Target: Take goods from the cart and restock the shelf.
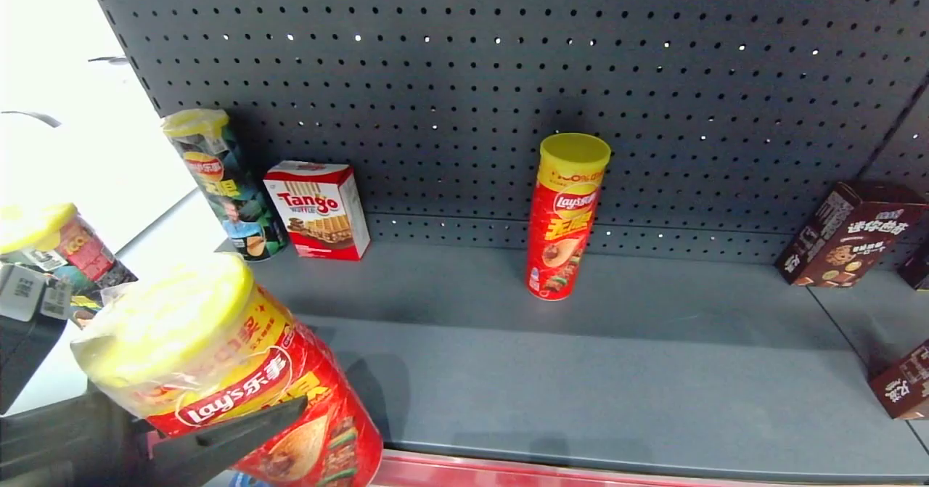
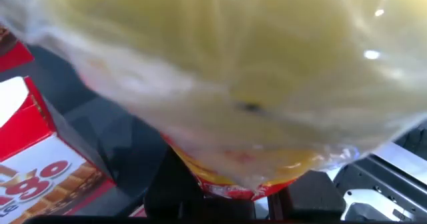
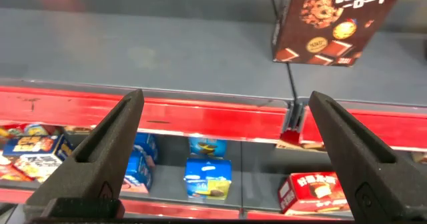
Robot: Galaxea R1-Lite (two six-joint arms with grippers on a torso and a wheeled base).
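Head view: my left claw (image 1: 239,425) is clamped on a red chip can (image 1: 239,356), tilted, at the shelf's (image 1: 580,378) front left corner; a second can (image 1: 567,218) stands upright mid-shelf near the back edge

Left wrist view: the held can's yellow lid (image 2: 233,64) looms close, with a wafer box (image 2: 33,177) beyond it

Right wrist view: my right claw (image 3: 220,157) is spread apart before the shelf's front edge, where a brown cookie box (image 3: 327,21) stands
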